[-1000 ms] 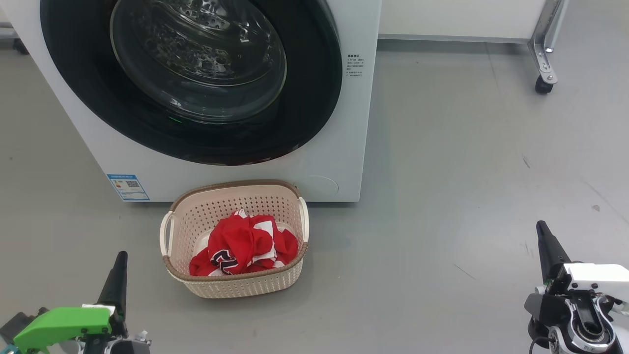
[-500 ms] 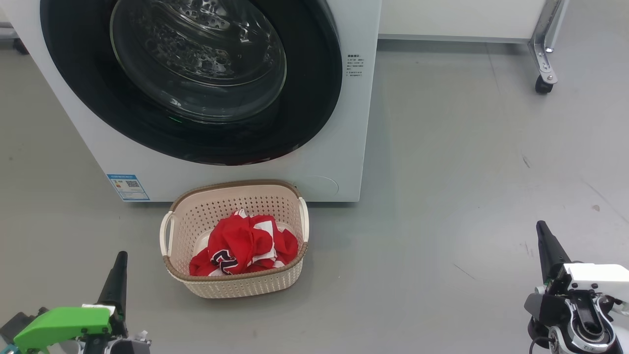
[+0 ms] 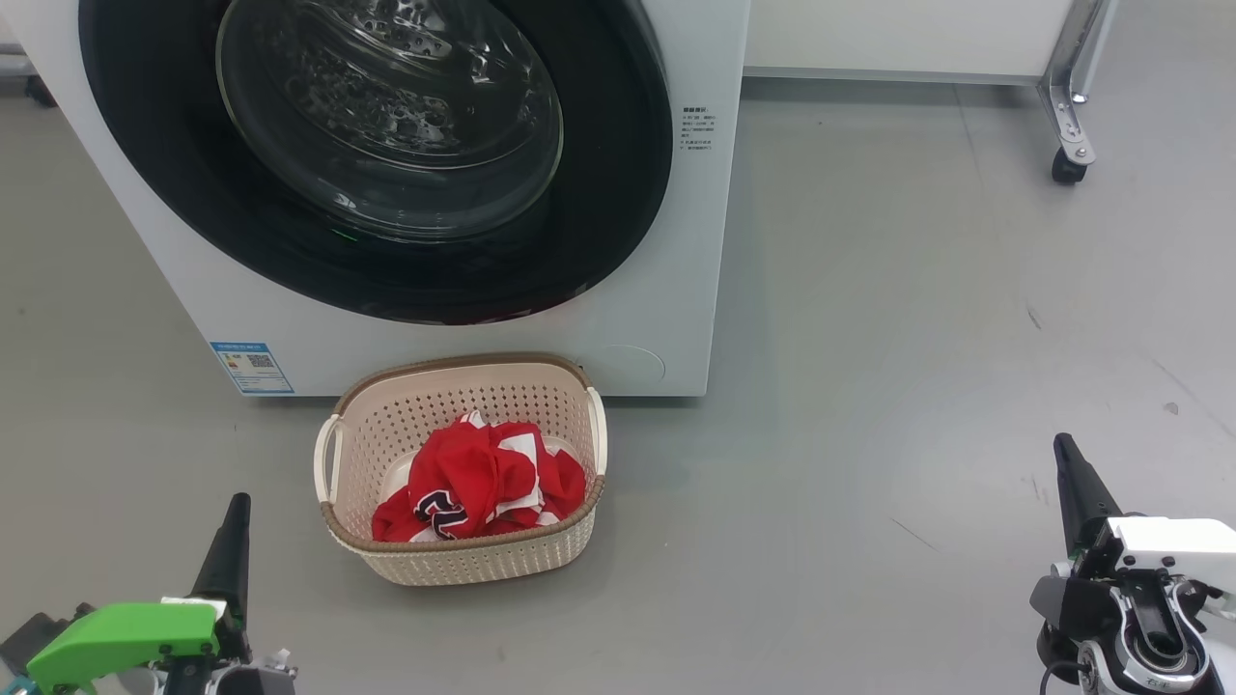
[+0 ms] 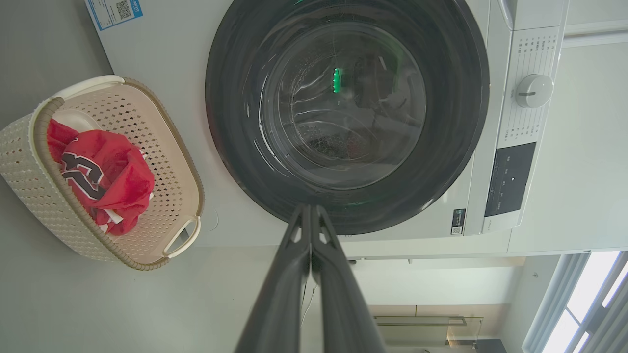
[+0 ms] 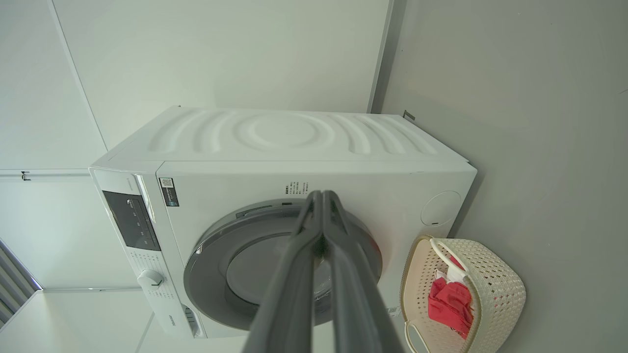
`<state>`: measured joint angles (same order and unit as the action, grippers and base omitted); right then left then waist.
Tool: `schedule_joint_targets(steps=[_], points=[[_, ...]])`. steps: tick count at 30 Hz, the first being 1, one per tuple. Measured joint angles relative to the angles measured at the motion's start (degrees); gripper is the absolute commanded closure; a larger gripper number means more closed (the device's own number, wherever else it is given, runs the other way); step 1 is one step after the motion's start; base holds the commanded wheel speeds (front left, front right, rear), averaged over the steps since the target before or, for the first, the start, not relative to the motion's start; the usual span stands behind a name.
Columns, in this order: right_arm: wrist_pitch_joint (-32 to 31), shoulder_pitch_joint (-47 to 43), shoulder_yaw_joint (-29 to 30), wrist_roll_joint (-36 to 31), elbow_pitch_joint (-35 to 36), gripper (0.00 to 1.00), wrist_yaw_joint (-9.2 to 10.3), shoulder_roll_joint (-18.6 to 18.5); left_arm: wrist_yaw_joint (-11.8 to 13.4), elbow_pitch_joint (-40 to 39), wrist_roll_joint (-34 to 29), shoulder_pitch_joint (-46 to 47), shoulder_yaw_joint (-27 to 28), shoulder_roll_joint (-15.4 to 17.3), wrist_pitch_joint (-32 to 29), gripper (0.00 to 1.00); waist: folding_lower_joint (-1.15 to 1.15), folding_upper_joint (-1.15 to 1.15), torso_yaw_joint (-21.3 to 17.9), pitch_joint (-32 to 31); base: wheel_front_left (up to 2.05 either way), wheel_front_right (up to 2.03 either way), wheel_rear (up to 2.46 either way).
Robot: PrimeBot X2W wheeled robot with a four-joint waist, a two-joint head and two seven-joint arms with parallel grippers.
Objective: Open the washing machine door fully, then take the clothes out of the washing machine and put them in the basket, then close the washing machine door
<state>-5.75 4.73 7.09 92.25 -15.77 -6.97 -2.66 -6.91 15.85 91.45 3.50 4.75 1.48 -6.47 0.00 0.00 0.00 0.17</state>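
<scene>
The white washing machine (image 3: 666,319) fills the upper left of the head view, and its black-rimmed round door (image 3: 618,193) lies flat against the front, shut. Below it on the floor stands the cream basket (image 3: 463,565) holding the red clothes (image 3: 473,478) with white trim and dark lettering. My left gripper (image 3: 236,506) sits low at the left, shut and empty, well left of the basket. At the lower right my right gripper (image 3: 1064,446) is also shut on nothing. The left wrist view shows the door (image 4: 456,122), basket (image 4: 29,162) and clothes (image 4: 108,176); the right wrist view shows the machine (image 5: 294,137) and basket (image 5: 495,289).
Grey floor spreads to the right of the machine. A metal leg with a castor wheel (image 3: 1067,164) stands at the upper right under a white cabinet. The machine's control dial (image 4: 532,90) and dark panel (image 4: 508,179) sit beside the door.
</scene>
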Motion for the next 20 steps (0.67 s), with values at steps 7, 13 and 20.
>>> schedule_joint_targets(steps=[7,13,20], points=[[0.00,0.00,0.01,0.00,0.00,1.00,0.00,0.00,0.00,0.00,0.00,0.01,0.00,0.00,0.00,1.00,0.00,0.00,0.00,0.00,0.00,0.00,0.00],[0.00,0.00,0.01,0.00,0.00,1.00,0.00,0.01,0.00,-0.01,0.00,0.01,0.00,0.00,0.00,1.00,0.00,0.00,0.00,0.00,0.00,0.00,0.00],[0.00,0.00,0.02,0.00,0.00,1.00,0.00,0.02,0.00,-0.01,0.00,0.01,0.00,0.00,0.00,1.00,0.00,0.00,0.00,0.00,0.00,0.00,0.00]])
